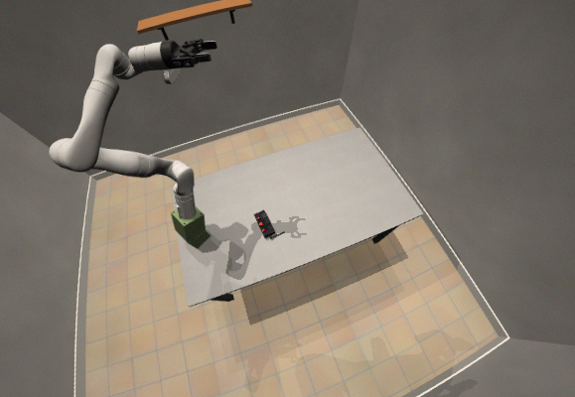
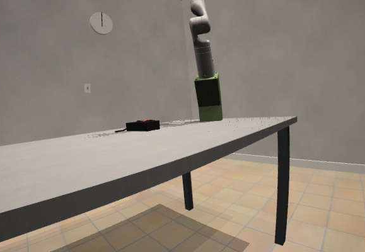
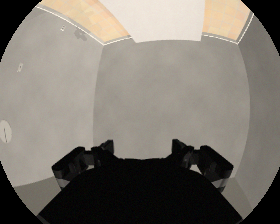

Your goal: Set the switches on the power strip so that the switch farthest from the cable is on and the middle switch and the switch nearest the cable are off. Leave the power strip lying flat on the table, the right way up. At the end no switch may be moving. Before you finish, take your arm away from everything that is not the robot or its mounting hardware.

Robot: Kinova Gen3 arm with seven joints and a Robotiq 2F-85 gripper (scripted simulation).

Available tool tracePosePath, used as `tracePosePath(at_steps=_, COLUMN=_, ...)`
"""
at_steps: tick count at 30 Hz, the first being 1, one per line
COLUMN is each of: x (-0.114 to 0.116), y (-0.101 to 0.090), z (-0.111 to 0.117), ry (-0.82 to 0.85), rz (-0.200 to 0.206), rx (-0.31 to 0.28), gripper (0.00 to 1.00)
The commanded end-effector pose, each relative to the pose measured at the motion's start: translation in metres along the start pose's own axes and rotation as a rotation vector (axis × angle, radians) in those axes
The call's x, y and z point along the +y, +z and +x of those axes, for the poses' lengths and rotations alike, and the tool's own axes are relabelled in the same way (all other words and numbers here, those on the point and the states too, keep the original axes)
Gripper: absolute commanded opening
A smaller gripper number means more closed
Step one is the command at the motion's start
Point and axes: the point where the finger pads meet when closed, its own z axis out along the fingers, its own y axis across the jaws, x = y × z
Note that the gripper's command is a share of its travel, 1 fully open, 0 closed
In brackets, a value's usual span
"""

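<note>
A small black power strip [image 1: 263, 224] [image 2: 143, 125] lies flat on the grey table [image 1: 317, 169] [image 2: 106, 151], the right way up, about midway between the front and back edges, not far from the arm's base. Red marks show on its top in the top and exterior views; which switches are on I cannot tell. A short cable leaves its end at the left in the exterior view. My gripper [image 1: 209, 51] [image 3: 142, 146] is open and empty. It is raised high above the table, far from the strip, and is out of the exterior view.
The arm stands on a green block [image 1: 189, 226] [image 2: 208, 97] at the table's edge. A wooden shelf [image 1: 193, 15] hangs on the wall just behind the gripper. Tiled floor surrounds the table.
</note>
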Motion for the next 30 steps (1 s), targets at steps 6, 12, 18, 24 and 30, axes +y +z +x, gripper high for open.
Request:
tracePosePath(at_steps=6, x=0.000, y=0.000, z=0.000, ry=0.001, rz=0.000, rx=-0.001, gripper=1.00)
tracePosePath(at_steps=12, x=0.000, y=0.000, z=0.000, ry=0.001, rz=0.000, rx=-0.001, gripper=1.00)
tracePosePath(at_steps=18, x=0.000, y=0.000, z=0.000, ry=0.001, rz=0.000, rx=-0.001, gripper=1.00)
tracePosePath(at_steps=24, x=0.002, y=0.002, z=0.001, ry=0.001, rz=-0.001, rx=0.000, gripper=1.00)
tracePosePath(at_steps=30, x=0.014, y=0.011, z=0.006, ry=0.001, rz=-0.006, rx=0.007, gripper=1.00)
